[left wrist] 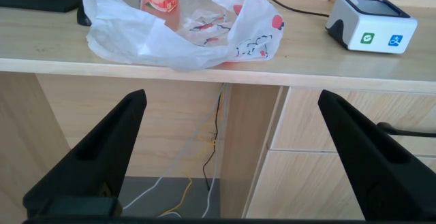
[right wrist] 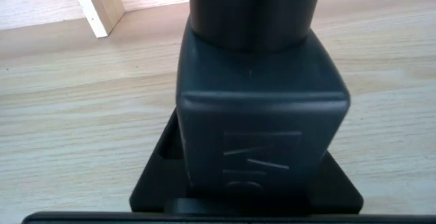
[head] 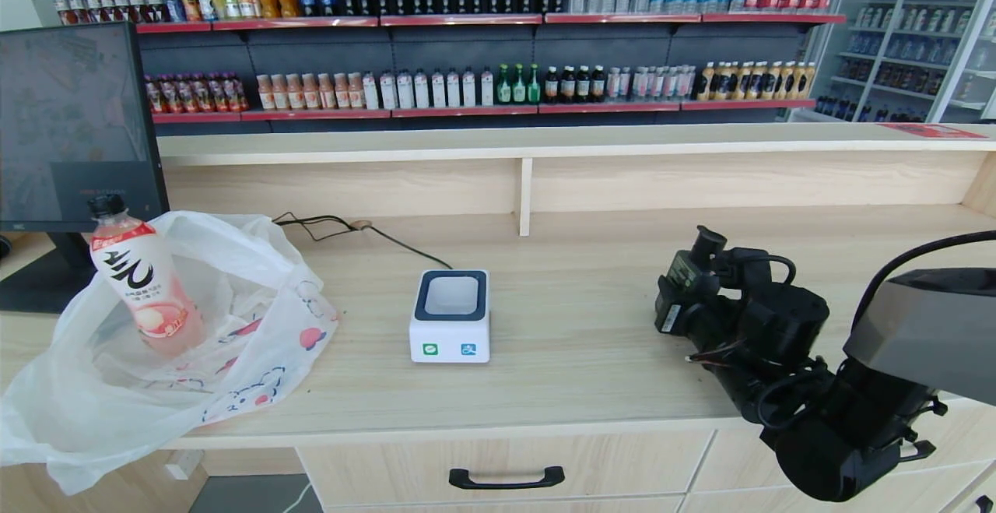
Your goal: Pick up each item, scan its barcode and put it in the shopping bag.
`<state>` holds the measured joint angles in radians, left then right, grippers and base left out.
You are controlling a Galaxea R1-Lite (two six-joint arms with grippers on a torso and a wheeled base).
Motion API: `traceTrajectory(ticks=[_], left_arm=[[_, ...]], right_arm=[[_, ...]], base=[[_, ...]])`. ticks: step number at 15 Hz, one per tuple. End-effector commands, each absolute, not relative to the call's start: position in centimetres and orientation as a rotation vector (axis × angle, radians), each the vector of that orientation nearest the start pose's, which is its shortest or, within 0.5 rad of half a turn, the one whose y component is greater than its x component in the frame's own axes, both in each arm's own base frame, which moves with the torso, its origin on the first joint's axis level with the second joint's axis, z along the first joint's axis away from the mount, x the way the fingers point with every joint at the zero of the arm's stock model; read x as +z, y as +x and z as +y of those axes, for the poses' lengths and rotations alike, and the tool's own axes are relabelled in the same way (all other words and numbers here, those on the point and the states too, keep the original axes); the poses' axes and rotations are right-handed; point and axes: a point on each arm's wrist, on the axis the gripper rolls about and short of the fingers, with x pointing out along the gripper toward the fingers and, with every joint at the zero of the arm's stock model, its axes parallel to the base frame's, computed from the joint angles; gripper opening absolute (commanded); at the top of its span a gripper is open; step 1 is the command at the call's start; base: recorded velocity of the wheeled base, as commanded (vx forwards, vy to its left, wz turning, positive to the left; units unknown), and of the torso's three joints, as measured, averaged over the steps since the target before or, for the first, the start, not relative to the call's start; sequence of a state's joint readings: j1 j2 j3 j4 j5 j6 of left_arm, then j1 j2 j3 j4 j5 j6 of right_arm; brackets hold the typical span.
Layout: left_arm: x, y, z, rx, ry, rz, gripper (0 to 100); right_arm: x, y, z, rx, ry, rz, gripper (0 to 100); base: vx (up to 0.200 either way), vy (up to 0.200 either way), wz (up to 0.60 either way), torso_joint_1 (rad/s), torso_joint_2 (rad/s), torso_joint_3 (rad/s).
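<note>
Seems 1 bottle done, in shopping bag near scanner, rest unclear; left gripper spread wide w/ nothing, right gripper above counter, grip can't tell.

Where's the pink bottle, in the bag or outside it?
In the bag. The bottle stands inside its open mouth, leaning slightly, with the plastic bunched around its lower half.
</note>
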<state>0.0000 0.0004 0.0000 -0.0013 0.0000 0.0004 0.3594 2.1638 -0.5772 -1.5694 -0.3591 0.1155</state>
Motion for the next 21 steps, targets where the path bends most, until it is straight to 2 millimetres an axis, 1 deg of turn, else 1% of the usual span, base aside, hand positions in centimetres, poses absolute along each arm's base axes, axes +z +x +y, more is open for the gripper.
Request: traceTrajectory(ticks=[1,9,12,13,17,18,19,20,21], left_arm=[[7.6,-2.3,0.0,0.0,0.0,-0.002,100],[7.6,-2.3,0.0,0.0,0.0,-0.002,100],[7.6,-2.3,0.0,0.0,0.002,-0.002,100],[7.6,-2.3,0.0,0.0,0.0,-0.002,100],[7.6,-2.3,0.0,0.0,0.0,-0.002,100],[7.6,-2.3,0.0,0.0,0.002,-0.002,100],[7.6,-2.3,0.0,0.0,0.002,-0.002,100],[7.6,-2.3,0.0,0.0,0.002,-0.002,100],[7.6,-2.3,0.0,0.0,0.002,-0.002,100]], right_arm=[[7.3,32.3,11.4,0.003,0.113,0.009,0],[7.8,32.1,11.4,0.006,0.121,-0.003,0],[8.6,31.7,11.2,0.007,0.138,-0.02,0],[9.0,31.3,11.2,0.013,0.144,-0.028,0],[11.4,28.2,12.6,0.093,0.164,-0.06,0],[11.6,27.8,12.6,0.098,0.17,-0.065,0],[12.7,27.0,13.0,0.128,0.206,-0.093,0],[13.6,26.3,12.9,0.142,0.241,-0.114,0],[14.0,25.3,12.8,0.153,0.247,-0.114,0]], base=[[0.0,0.0,0.0,0.0,0.0,0.0],[0.0,0.0,0.0,0.0,0.0,0.0],[0.0,0.0,0.0,0.0,0.0,0.0],[0.0,0.0,0.0,0.0,0.0,0.0],[0.0,0.0,0.0,0.0,0.0,0.0],[0.0,0.0,0.0,0.0,0.0,0.0],[0.0,0.0,0.0,0.0,0.0,0.0],[0.0,0.0,0.0,0.0,0.0,0.0],[0.0,0.0,0.0,0.0,0.0,0.0]])
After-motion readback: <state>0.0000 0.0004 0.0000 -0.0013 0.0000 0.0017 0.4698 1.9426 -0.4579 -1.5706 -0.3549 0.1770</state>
